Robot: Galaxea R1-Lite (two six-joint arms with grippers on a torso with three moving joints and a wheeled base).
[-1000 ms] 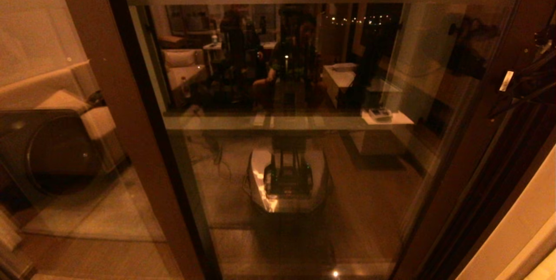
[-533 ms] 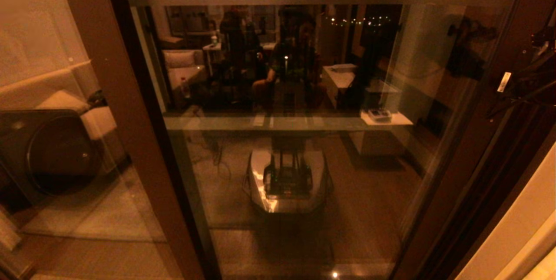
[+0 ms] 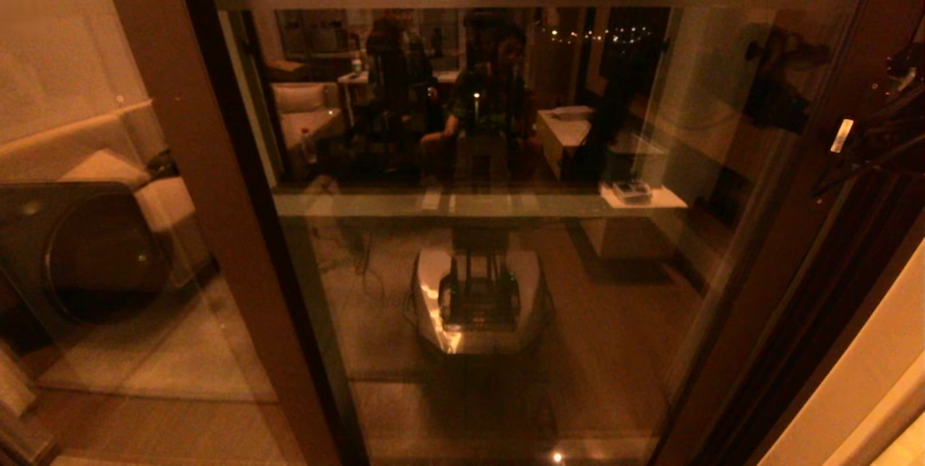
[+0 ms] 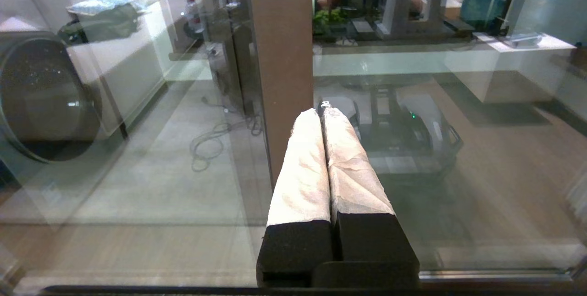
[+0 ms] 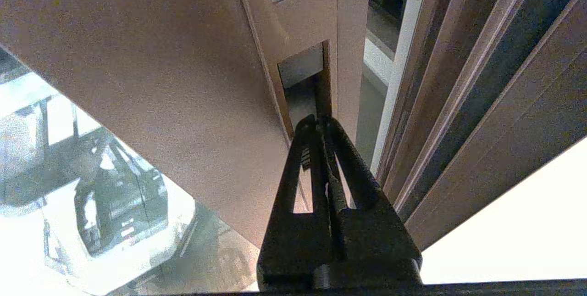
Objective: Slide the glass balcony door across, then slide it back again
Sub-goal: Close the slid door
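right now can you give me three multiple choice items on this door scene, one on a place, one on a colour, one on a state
1. Where are the right gripper's fingertips?
A. at the recessed handle slot of the glass balcony door
B. on the frosted top band
C. on the floor

2. What colour is the door's frame?
A. white
B. brown
C. green

3. How do the left gripper's fingers stand?
A. spread wide
B. closed around a cloth
C. pressed together with nothing between them

Answers:
1. A, since the right wrist view shows the closed black tips at the lower end of the slot in the stile.
2. B, since the stile around the glass is brown in the wrist views.
3. C, since the left wrist view shows the two pale fingers side by side, short of the glass.
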